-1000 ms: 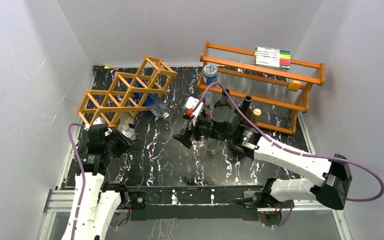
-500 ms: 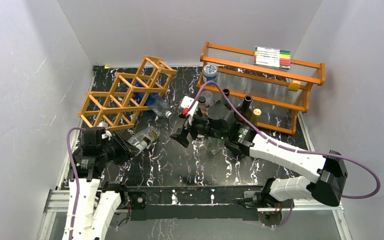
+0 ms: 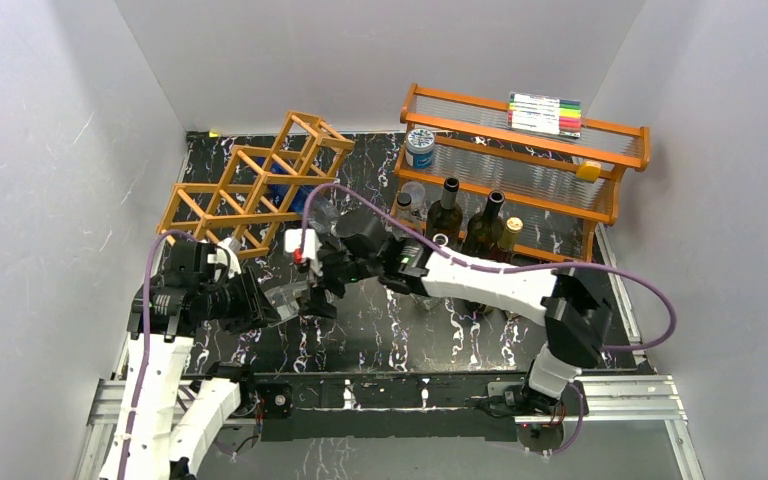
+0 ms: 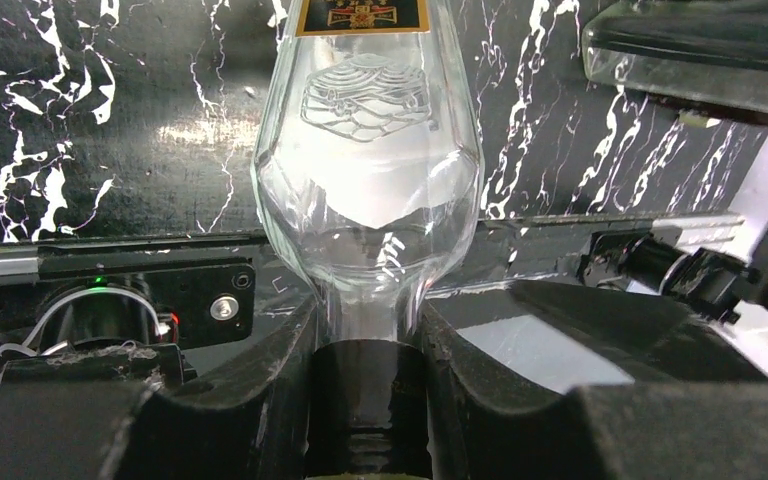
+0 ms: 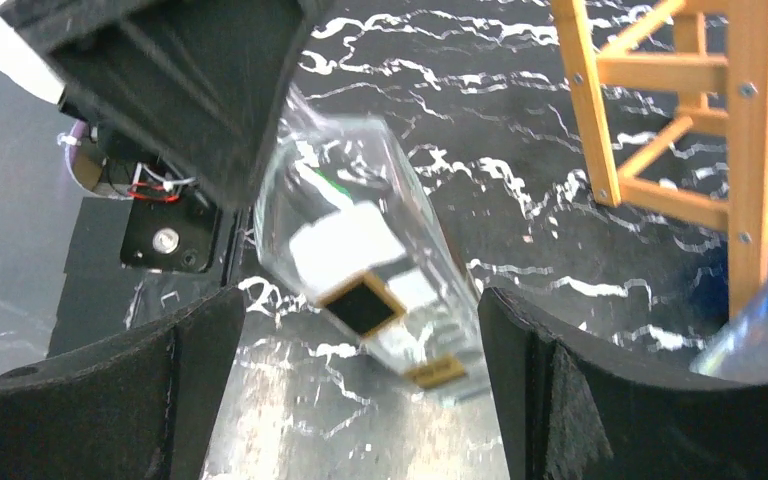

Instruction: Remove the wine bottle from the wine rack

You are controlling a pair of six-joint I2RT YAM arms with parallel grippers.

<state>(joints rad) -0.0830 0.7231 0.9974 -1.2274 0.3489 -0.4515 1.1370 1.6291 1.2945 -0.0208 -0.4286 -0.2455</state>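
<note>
The wine bottle (image 4: 368, 150) is clear glass with a black and gold label. It hangs on its side above the table, clear of the orange-brown wine rack (image 3: 250, 185). My left gripper (image 4: 368, 345) is shut on its dark-capped neck. In the top view the left gripper (image 3: 252, 305) sits in front of the rack and the wine bottle (image 3: 286, 296) points right from it. My right gripper (image 5: 360, 345) is open, one finger on either side of the bottle's body (image 5: 370, 290) without touching it. The rack's (image 5: 730, 120) corner shows at the upper right of that view.
A blue-tinted bottle (image 3: 290, 193) lies in the rack's lower cells. At the back right stands an orange two-tier shelf (image 3: 530, 150) with a marker pack (image 3: 545, 113) on top. Dark bottles (image 3: 447, 212) stand in front of it, and a blue-lidded jar (image 3: 420, 146) stands on its lower tier.
The left gripper has drawn the clear bottle out of the rack, toward the near edge and rightward. The right arm has swung left across the table and its open fingers now flank the bottle.
</note>
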